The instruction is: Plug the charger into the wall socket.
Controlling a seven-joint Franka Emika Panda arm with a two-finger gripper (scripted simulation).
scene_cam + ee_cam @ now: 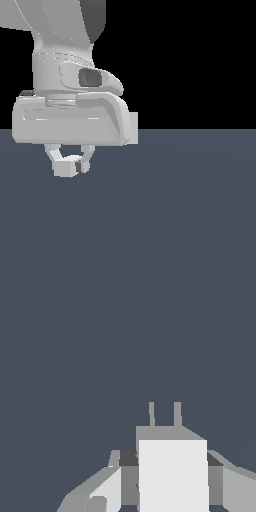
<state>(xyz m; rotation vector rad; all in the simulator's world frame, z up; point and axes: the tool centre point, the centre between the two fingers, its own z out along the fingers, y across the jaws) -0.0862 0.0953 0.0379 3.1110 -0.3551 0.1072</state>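
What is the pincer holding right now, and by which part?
The pincer is shut on the charger, gripping the white body by its two sides. The prongs stick out free beyond the fingers.

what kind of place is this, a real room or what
Most likely a bare simulated test scene, not a real room: a flat, featureless slate-blue floor, a pure black backdrop, and a smooth pale-grey robot gripper holding a small white oblong charger with two short grey prongs.

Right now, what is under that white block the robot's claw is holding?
Under the charger only bare dark floor shows. The gripper clamps its sides. The floor directly beneath is covered by the block, and only an edge of the wall socket is visible, behind the gripper's hand.
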